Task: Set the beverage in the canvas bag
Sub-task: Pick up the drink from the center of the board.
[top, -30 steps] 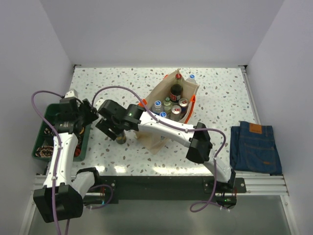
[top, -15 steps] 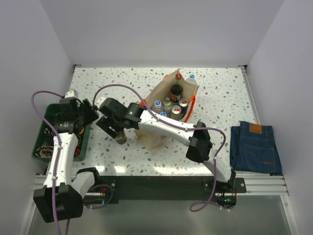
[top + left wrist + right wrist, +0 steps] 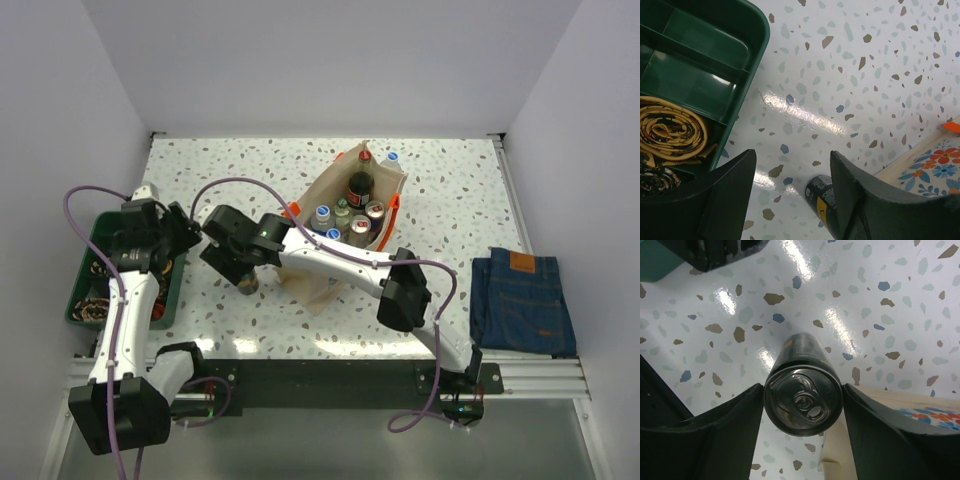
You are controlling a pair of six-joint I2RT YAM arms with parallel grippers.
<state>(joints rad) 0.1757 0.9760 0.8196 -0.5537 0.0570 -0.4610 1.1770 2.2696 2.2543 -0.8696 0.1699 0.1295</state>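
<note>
At the left, the green tray holds rolled patterned bands, and the left gripper hangs over the table beside it with its fingers spread and nothing between them. Next comes the can, dark and upright on the table, outside the canvas bag. The right gripper is closing on it, one finger at each side. The tab looks unopened, so I judge the can full and rather heavy. Its thin wall is smooth, slippery and easy to dent, so a moderate hold on the upper sides suits it. A yellow patch on its label is unreadable. The bag already holds bottles and cans. The folded jeans lie far right.
</note>
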